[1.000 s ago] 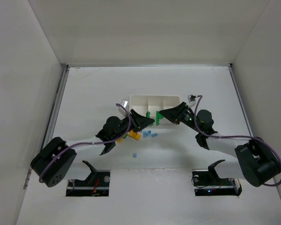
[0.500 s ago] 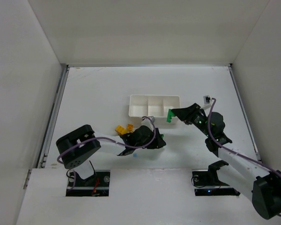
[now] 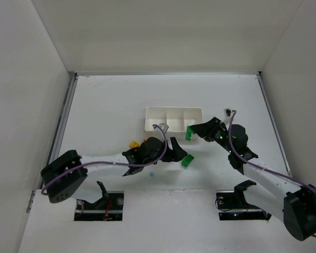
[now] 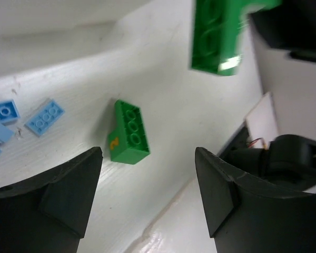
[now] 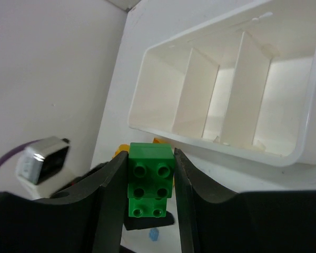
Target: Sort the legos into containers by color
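Left arm (image 3: 102, 159) is stretched low across the table (image 3: 105, 105), reaching from its base toward the middle. Just behind its wrist sits a small clump of yellow bricks (image 3: 132, 144), too bunched to count. One tiny blue brick (image 3: 151, 173) lies alone nearer the bases. The left wrist view picks up two whole blue bricks (image 4: 45, 117) plus slivers of others at the frame's edge.

Left gripper (image 3: 176, 152): jaws spread wide, nothing between them. One green brick (image 4: 129, 132) lies flat on the table just ahead of the gap, studs up.

Further back, the white tray (image 3: 147, 120), three compartments side by side, sits mid-table, well apart from the walls (image 3: 37, 79) on the left, back and right, with open table all round it.

Right gripper (image 5: 150, 158) is closed on the second green brick (image 5: 150, 182), studs facing its camera, just in front of the tray's near wall toward its right end. That makes two greens. Right arm (image 3: 263, 176) angles in from its base, elbow bent.
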